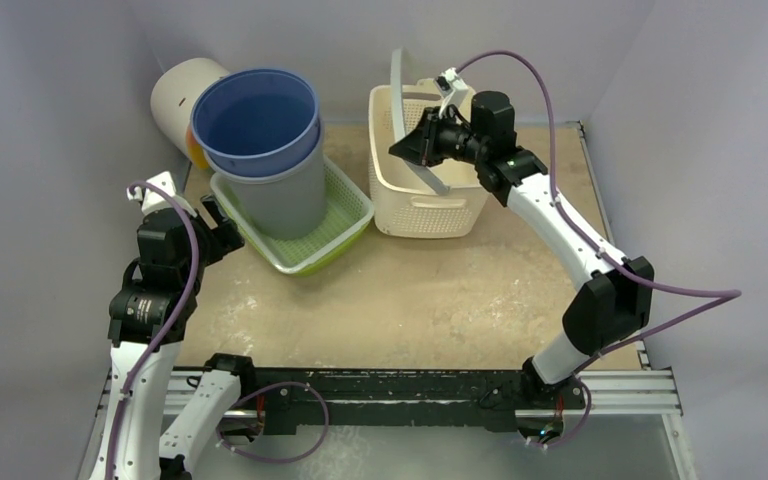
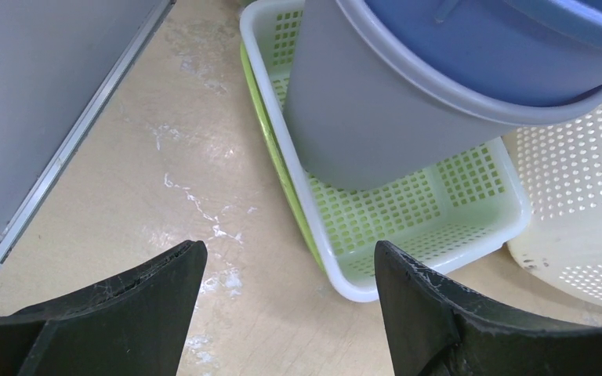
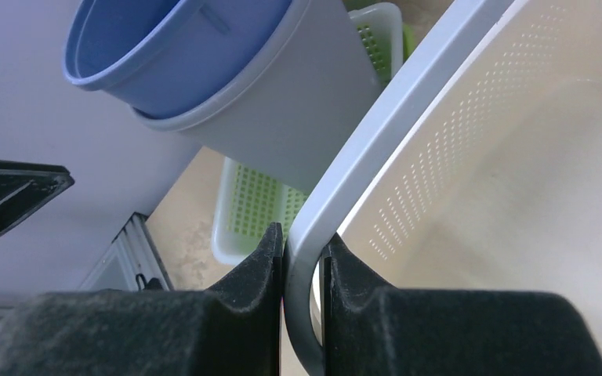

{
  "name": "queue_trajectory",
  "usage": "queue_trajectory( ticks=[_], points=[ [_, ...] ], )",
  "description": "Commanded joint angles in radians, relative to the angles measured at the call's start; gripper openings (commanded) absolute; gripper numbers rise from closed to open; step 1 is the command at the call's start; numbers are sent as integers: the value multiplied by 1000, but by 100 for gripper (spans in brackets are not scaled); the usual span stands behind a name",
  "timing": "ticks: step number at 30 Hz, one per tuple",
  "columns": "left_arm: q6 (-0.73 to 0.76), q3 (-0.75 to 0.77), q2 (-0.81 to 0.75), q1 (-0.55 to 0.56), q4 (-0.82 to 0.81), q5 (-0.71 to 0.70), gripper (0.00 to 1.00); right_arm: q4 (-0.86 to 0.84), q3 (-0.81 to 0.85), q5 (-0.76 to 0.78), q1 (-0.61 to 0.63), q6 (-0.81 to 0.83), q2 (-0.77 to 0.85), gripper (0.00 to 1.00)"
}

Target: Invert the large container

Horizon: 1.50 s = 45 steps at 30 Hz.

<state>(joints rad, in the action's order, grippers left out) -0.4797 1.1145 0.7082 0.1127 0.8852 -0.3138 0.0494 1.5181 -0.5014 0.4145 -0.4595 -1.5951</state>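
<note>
Cream perforated basket (image 1: pixel 426 206) sits upright, mouth up, upper centre of the top view, on the bench (image 1: pixel 440 290). I take it for the large container, as the right hand is on it.

Right hand (image 1: pixel 422 140) is over the basket's left rim, pinching the grey handle (image 1: pixel 399 88). In the right wrist view the fingers (image 3: pixel 239 286) are pressed against the flat strip from both sides (no gap visible on either face).

Handle's long axis: in the top view it runs from top centre down and to the right, slanting across the basket mouth. The basket body lies below and right of the hand, so the grip is off to one side, not over the middle.

Left hand (image 1: pixel 218 215) is at middle left, spread wide and holding nothing. It faces the green tray (image 1: pixel 338 215), which carries a grey bucket (image 1: pixel 285 195) with a blue bucket (image 1: pixel 255 115) nested inside. The tray's right corner is just beside the basket; touching or not, I can't tell.

Judgement: the right arm is nearer and already engaged. A flip would probably pivot about the handle, swinging the body toward the tray side or toward the back wall. Little room at left, so the bucket stack could get bumped.
</note>
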Motion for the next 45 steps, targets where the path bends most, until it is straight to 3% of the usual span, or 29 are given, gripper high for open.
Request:
queue_trajectory(
  ticks=[1,3,8,12,15,20,22,32,45],
  points=[
    [-4,11,-8,3,-19,-15,79,-117,16,13,-2,38,53,0],
    [-3,10,-9,3,-19,-15,79,-60,-5,105,-2,104,56,0],
    [-8,-6,-15,3,-19,-14,79,51,-87,173,1,175,65,1],
    [-14,-14,-14,2,-34,-5,79,125,-137,222,5,215,74,10],
    [-15,-14,-6,2,-45,3,79,146,-158,261,7,225,82,20],
    [-16,-16,5,2,-54,10,79,216,-126,369,12,238,66,47],
    [-16,-19,3,2,-57,10,79,249,-92,399,13,240,47,52],
    [-25,-40,-19,2,-59,8,79,384,78,545,131,252,-86,54],
    [-10,-36,-45,2,-23,-9,79,652,425,821,135,-62,-410,60]
  ],
)
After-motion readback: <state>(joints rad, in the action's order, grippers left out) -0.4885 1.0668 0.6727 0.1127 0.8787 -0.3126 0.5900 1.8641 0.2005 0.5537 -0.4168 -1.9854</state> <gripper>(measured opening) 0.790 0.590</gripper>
